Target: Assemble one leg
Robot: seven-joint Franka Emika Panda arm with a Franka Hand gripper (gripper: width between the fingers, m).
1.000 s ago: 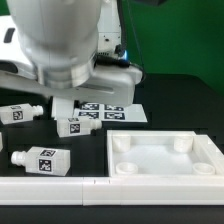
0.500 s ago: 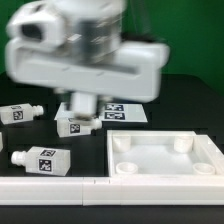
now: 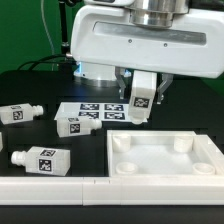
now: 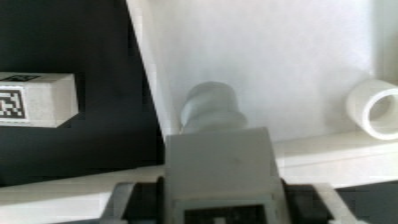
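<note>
Fingers (image 3: 125, 88) pinched 1 leg (image 3: 141, 98) above the white tray (image 3: 205, 150); next its peg (image 4: 210, 100) likely needed lining up with a hole (image 4: 377, 105).

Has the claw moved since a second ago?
Yes. Holding a small white tagged plastic leg, the claw went toward the exterior view's right, across the flat white marker board to its right end.

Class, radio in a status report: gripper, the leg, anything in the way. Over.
Gripper shut on the leg. Leg held aloft, peg down, over the tray. Nothing seen between them; four other legs lie apart.
</note>
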